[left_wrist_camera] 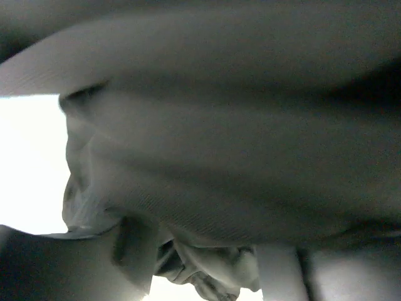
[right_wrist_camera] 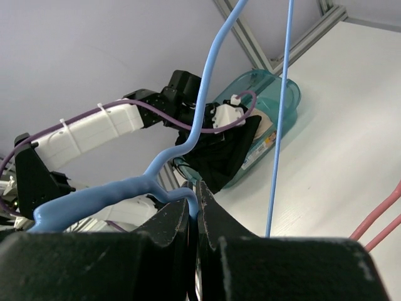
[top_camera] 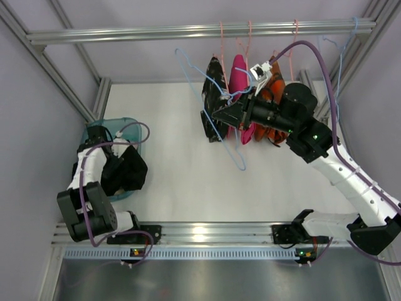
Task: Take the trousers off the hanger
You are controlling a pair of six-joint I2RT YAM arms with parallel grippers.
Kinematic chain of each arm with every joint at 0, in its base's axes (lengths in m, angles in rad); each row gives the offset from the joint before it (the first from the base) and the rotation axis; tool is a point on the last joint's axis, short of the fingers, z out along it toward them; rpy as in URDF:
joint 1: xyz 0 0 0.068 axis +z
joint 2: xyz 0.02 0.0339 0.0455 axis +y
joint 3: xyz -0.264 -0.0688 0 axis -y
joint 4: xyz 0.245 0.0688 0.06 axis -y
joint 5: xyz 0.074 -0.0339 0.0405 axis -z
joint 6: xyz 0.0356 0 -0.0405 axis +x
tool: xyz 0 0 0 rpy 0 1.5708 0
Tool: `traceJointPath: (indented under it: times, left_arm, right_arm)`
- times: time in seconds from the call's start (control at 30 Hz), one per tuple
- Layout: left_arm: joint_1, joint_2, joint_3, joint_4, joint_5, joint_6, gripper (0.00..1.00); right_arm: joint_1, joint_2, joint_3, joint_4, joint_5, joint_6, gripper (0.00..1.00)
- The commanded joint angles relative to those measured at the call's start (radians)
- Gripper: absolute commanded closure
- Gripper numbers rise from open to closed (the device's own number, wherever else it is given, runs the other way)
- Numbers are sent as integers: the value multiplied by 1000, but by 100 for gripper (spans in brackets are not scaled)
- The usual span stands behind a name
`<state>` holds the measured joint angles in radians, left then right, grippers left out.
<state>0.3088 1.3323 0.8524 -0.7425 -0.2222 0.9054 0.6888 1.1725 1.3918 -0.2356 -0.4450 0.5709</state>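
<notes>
The black trousers [top_camera: 125,170] lie bunched in the teal bin, with my left gripper [top_camera: 114,163] opening to let them go. In the left wrist view, dark ribbed cloth of the trousers [left_wrist_camera: 238,157] fills the frame and hides most of the fingers. The right wrist view shows the trousers [right_wrist_camera: 222,157] lying in the bin and over its edge, at the left gripper [right_wrist_camera: 220,120]. My right gripper [top_camera: 217,115] is shut on the light-blue wire hanger [top_camera: 242,167], which is bare and held in mid-air. In the right wrist view the jaws of that gripper [right_wrist_camera: 193,200] pinch the hanger [right_wrist_camera: 88,199] near its twisted neck.
A black speckled garment [top_camera: 214,100], a pink one [top_camera: 239,81] and an orange one [top_camera: 272,94] hang on pink hangers from the metal rail [top_camera: 188,30], close behind my right gripper. Another thin blue hanger [top_camera: 341,56] hangs at the far right. Frame posts stand at both back corners.
</notes>
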Motion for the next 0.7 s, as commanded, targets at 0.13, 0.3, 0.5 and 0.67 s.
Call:
traceJointPath:
  times: [0.13,0.3,0.5,0.67]
  left_arm:
    - [3,-151,143,-116,217,-85,10]
    - [1,-254,381,-242,412,-115,2]
    - [1,-377,568,-259,785,-241,2]
    - [1,-383,773,-242,1269,-266,2]
  right_arm:
    - [-3,-76,36,-10,-15,-103,100]
    - [-3,-155,49,-73,-14,-213,100]
    - [-60,-246,47,-165,-37,-256,100]
    - [-129,-289,10,-206,-93,-237,100]
